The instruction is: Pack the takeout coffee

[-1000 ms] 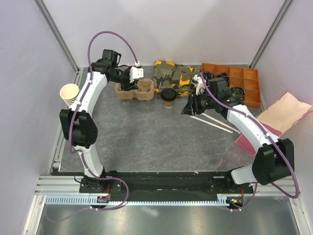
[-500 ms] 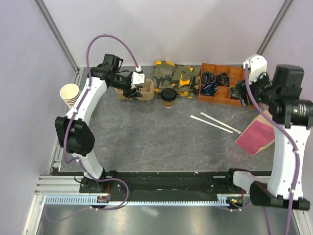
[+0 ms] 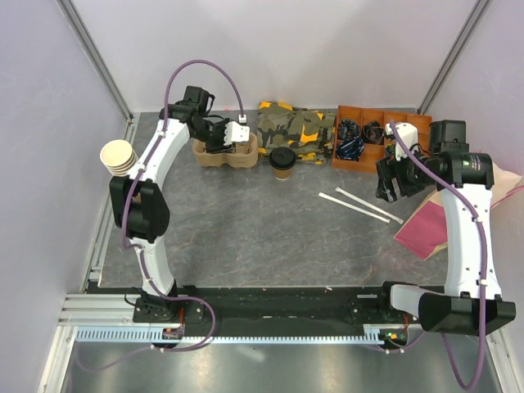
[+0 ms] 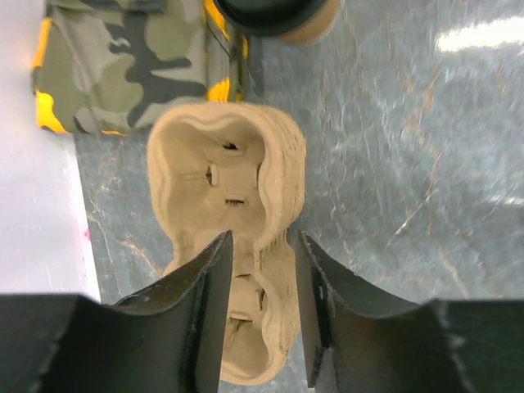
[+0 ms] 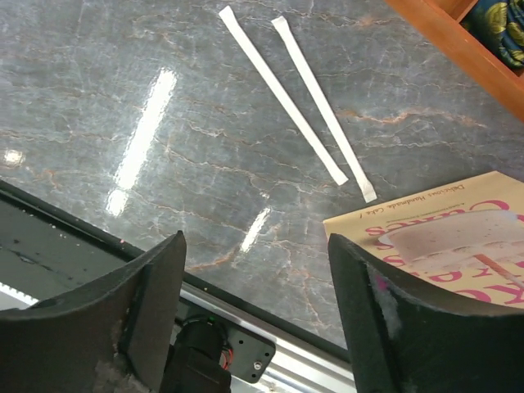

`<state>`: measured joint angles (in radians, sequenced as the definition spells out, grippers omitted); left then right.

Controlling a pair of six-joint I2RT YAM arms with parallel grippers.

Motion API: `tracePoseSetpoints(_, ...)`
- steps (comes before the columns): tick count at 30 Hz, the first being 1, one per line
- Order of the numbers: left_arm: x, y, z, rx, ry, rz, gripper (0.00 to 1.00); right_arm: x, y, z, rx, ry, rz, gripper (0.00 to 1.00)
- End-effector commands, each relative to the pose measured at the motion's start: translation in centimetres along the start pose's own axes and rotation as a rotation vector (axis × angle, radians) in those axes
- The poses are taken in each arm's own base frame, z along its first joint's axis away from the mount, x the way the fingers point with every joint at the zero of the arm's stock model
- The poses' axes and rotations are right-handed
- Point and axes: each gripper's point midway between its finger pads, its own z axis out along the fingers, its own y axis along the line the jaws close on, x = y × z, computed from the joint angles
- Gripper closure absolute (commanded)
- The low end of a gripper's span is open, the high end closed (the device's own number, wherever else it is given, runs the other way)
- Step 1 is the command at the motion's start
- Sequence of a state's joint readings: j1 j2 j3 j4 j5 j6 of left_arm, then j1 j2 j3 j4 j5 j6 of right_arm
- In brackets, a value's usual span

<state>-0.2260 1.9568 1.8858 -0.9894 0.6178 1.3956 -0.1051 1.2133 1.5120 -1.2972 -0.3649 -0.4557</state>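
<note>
Not packed yet: takeout coffee [image 3: 282, 162] stands lidded just beside the carrier [image 3: 225, 153], not in it — my left gripper [image 4: 262, 241] is still above the carrier, fingers apart; right gripper [image 5: 255, 246] is well off, spread wide, empty.

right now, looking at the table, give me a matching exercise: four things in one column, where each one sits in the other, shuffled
Things
1. takeout coffee
2. cup carrier
3. wrapped straws
4. stack of paper cups

Places
A. furthest left in the top view
B. lying flat beside the pink paper bag
C. right under the left gripper
D. standing upright in front of the camouflage cloth

Pairs: 1-D, 2-C, 3-B, 4-A
</note>
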Motion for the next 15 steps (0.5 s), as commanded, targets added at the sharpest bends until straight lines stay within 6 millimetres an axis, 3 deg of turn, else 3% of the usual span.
tracePoseSetpoints(1, 0.6, 0.9, 0.4, 0.016, 0.026, 0.157, 0.58, -0.4, 0.8, -0.4, -0.026, -0.034, 0.032, 0.18)
tracePoseSetpoints(6, 1.4, 0.7, 2.4, 0.076, 0.01, 0.149, 0.61, -0.5, 0.9, -0.1, -0.036, -0.031, 0.041, 0.09)
tracePoseSetpoints(15, 2.8, -0.3, 3.7, 0.122, 0.028, 0.156, 0.63, -0.5, 1.0, 0.3, -0.056, -0.027, 0.049, 0.06)
